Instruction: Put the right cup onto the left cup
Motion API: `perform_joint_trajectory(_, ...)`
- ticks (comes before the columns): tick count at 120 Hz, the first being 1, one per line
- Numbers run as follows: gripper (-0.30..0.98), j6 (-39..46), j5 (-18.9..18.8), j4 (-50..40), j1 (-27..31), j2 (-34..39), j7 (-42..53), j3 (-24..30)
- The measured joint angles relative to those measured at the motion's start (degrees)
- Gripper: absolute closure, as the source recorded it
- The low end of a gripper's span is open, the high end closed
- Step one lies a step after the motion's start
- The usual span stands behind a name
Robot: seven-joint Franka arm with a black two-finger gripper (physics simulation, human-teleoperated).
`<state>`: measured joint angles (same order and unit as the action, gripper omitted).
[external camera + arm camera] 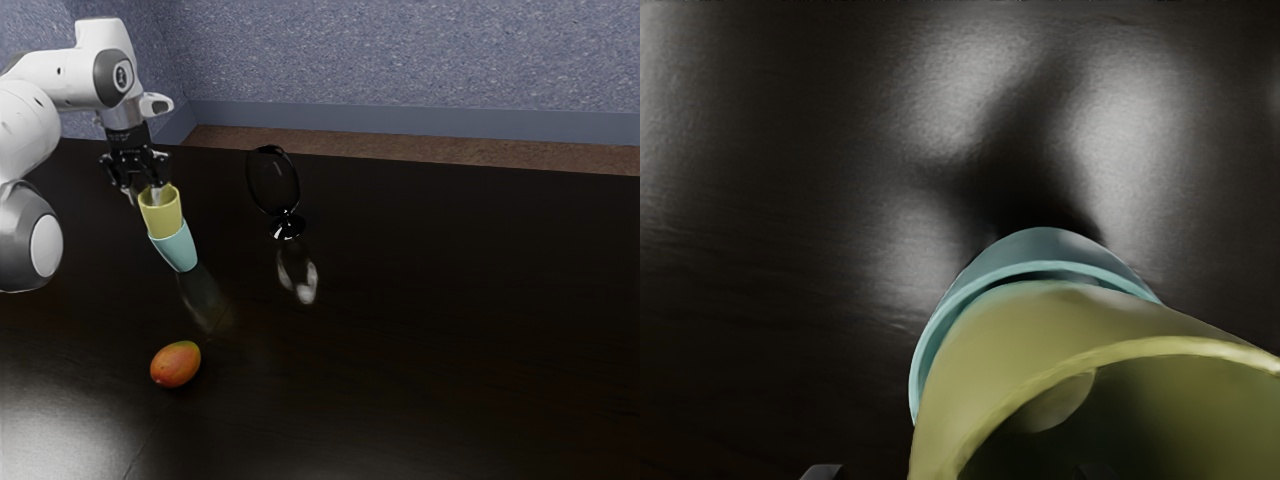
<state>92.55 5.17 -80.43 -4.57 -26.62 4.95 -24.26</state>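
Inside the teal cup point(177, 248): we see the lower part of the yellow cup point(162, 213), its upper part standing clear above the teal rim, its mouth facing up.
Gripper point(144, 196): black, at the yellow cup's rim, its two fingers apart; one is outside the wall with a gap, the other reaches into the mouth. We see it closed on nothing.
Robot arm point(80, 80): white with grey joints, coming in from the exterior view's left.
Stemmed glass point(286, 227): dark and see-through, upright on its foot, apart from the cups toward the exterior view's right.
Mango point(176, 364): red-orange with a greenish edge, lying nearer the exterior camera than the cups.
Table point(430, 330): nearly black wood with fine grain, glossy enough that we see the cups and glass mirrored; a pale sheen lights its near corner at the exterior view's left. In the wrist view, soft bright patches and a dark shadow lie beside the teal cup.
Floor point(450, 154): a brown strip past the table.
Baseboard point(400, 120): plain blue-grey.
Wall point(400, 55): speckled blue-grey, meeting another at a corner behind the arm.
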Motion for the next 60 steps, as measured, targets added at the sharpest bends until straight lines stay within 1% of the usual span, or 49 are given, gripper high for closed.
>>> perform_joint_trajectory(11, 0.27, 0.0, 0.3, -0.1, -0.1, 1.7, 0.2, 0.3)
perform_joint_trajectory(24, 0.16, -0.5, 0.4, -0.3, -0.2, 5.7, 0.3, 1.3)
perform_joint_trajectory(42, 0.08, -2.3, -0.2, -2.2, -0.2, 13.6, 0.5, 5.5)
perform_joint_trajectory(60, 0.04, -4.9, -1.5, -3.1, -0.2, 20.7, 0.1, 13.0)
